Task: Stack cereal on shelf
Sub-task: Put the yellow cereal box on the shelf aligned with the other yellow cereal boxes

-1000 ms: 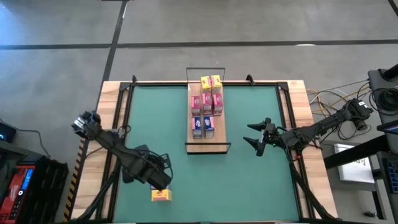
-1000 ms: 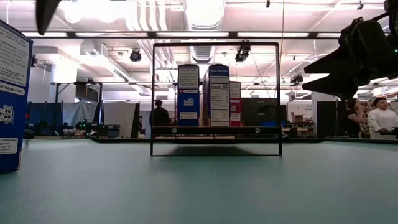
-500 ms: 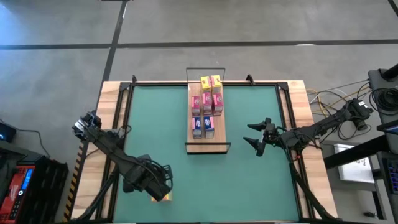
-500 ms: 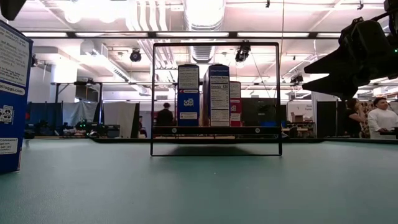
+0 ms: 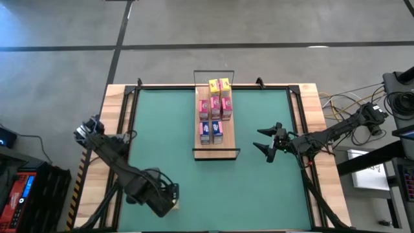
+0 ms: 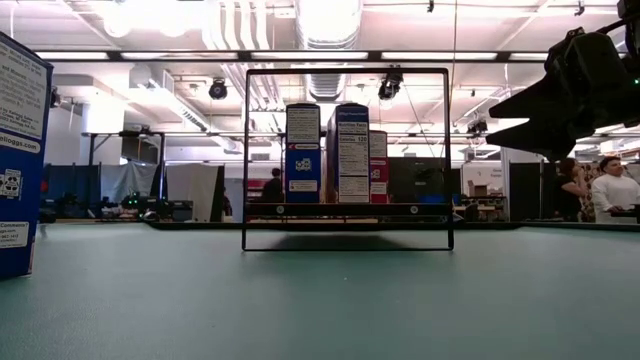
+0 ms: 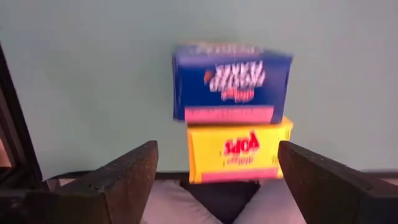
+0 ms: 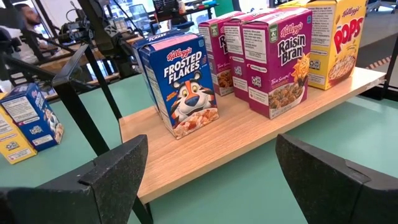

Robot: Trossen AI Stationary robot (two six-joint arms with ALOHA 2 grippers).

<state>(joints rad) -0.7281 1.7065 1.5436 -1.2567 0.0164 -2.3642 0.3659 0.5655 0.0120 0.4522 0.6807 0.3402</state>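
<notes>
The cereal is in small cardboard boxes, blue, magenta and yellow. Most of them stand upright in two short rows on the shelf (image 5: 216, 147), a long narrow plank of light wood with a thin black wire frame at each short end. The shelf lies in the middle of the green worktop (image 5: 259, 188) and reaches to its far edge. On it, two blue Frosted Flakes boxes (image 5: 211, 132) stand at the near end, the magenta Raisin Bran boxes (image 5: 215, 107) in the middle, and the yellow Pops boxes (image 5: 219, 85) at the far end.

Two more boxes stand near the front left corner of the worktop: a blue box (image 7: 231, 82) and a yellow box (image 7: 239, 150), touching each other along one long side. The left tool (image 5: 169, 202) hangs over them with its jaws apart, holding nothing.

The right tool (image 5: 267, 139) waits beside the near right end of the shelf, open and empty.
</notes>
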